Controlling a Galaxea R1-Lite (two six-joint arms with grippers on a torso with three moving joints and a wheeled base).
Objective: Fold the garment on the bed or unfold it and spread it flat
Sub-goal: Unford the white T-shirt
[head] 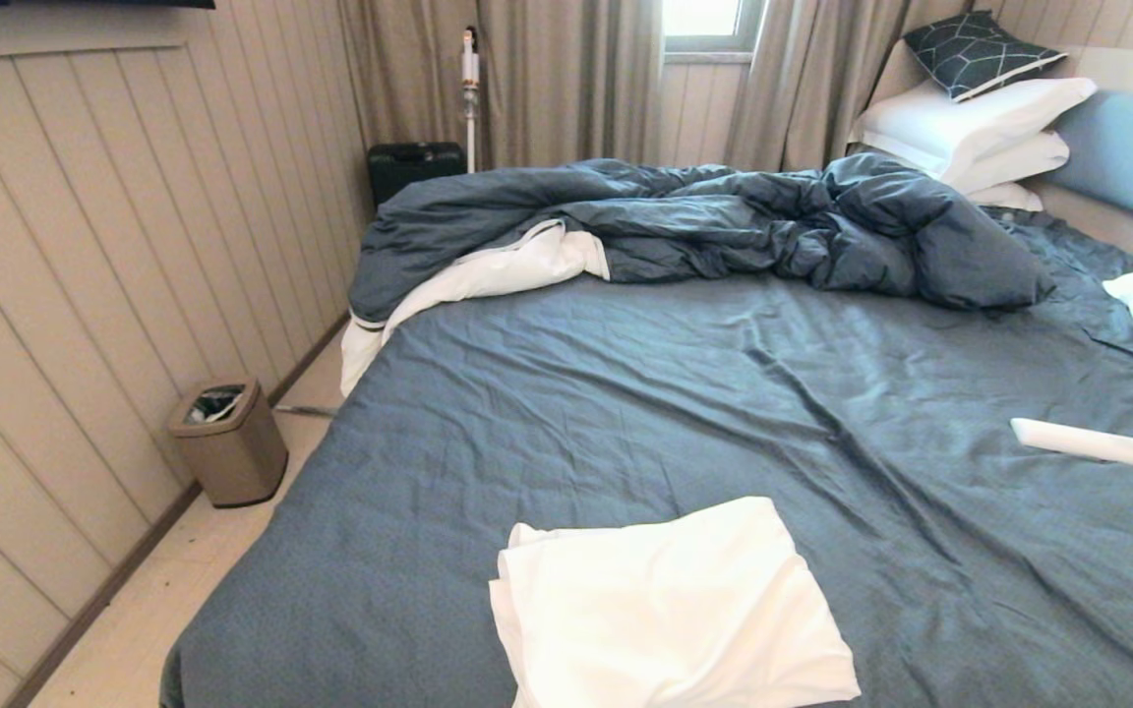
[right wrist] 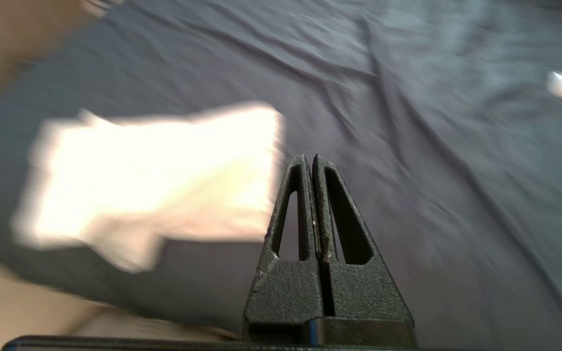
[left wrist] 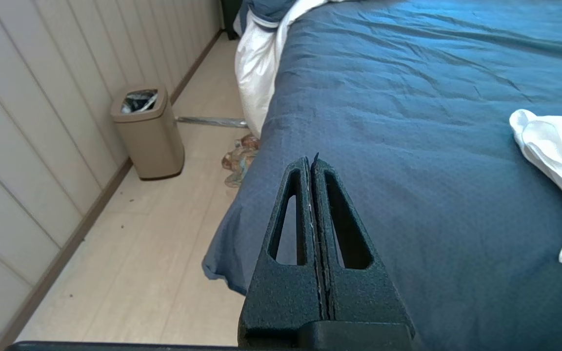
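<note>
1. Panelled walls and drawn curtains close in a bedroom where the bed (head: pixel 685 393) fills most of the floor, its blue-grey sheet wrinkled, its duvet (head: pixel 724 231) heaped at the far side, white pillows (head: pixel 970 123) far right.
2. On the near edge of the bed lies the garment (head: pixel 665 610), white and already folded into a rough rectangle, with bare sheet all around it.
3. Neither arm shows from the head camera. The left hand (left wrist: pixel 311 163) hangs over the near left corner of the bed, fingers pressed together and empty; the right hand (right wrist: pixel 309 160) points at the sheet just right of the garment, fingers also together and empty.
4. The step in hand looks like an approach to unfold, so the right hand needs to spread its fingers before it reaches the cloth.
5. Aim at a free corner of the top layer only; pinching deep risks lifting the whole stack or the sheet.
6. Keep clear of the white remote (head: pixel 1088 442) lying far right.
</note>
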